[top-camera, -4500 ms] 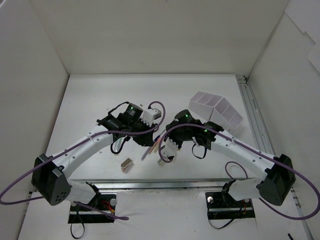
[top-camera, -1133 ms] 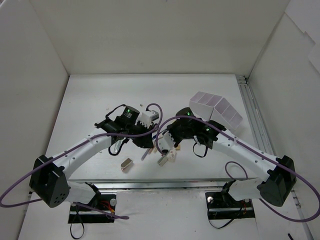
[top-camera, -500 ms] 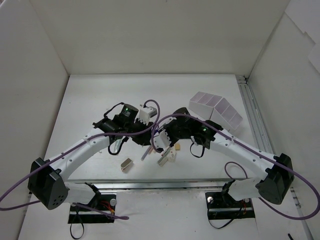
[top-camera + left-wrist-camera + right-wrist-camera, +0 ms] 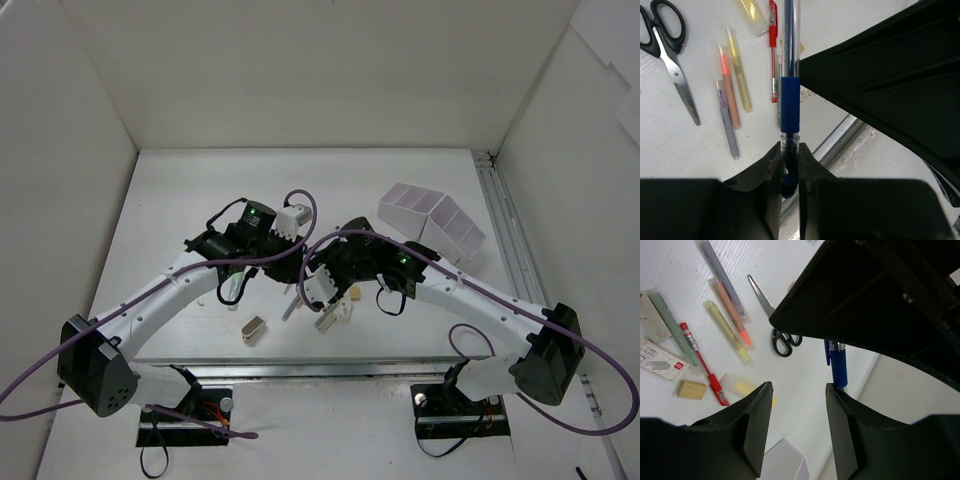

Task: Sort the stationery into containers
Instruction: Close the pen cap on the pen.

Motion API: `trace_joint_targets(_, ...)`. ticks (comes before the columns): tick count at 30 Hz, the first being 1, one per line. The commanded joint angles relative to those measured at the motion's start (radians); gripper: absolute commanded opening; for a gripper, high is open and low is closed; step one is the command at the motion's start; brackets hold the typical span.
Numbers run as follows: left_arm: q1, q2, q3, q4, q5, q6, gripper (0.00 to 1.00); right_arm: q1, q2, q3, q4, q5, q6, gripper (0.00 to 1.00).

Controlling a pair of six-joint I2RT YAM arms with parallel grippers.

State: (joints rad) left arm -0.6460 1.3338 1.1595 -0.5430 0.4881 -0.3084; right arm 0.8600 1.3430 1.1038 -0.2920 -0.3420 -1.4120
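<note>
Left fingers (image 4: 774, 172) are clamped on a blue pen (image 4: 790, 95) with a clear barrel and blue grip, held over the loose items. Right fingers (image 4: 759, 425) stand apart with nothing between them. Scissors (image 4: 671, 55), red pen (image 4: 773, 50), yellow marker (image 4: 739, 75) and orange marker (image 4: 729, 95) lie around the middle of the bench (image 4: 200, 180). There is print on the yellow marker and on the eraser sleeve (image 4: 660, 365), too small to read. The white tray (image 4: 432, 222) sits toward the right edge.

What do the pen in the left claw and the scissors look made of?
The pen: clear, glossy barrel, probably hard plastic, see-through with highlights; its blue matte sleeve looks like rubber. The scissors: black handles, likely plastic; grey blades with a dull sheen, apparently metal.
</note>
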Motion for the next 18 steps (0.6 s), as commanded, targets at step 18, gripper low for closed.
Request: trace_joint_targets(18,-0.004,-0.016,0.042,-0.014,0.018,-0.032,0.00,0.001,0.013,0.041,0.149,-0.023,0.042,0.52)
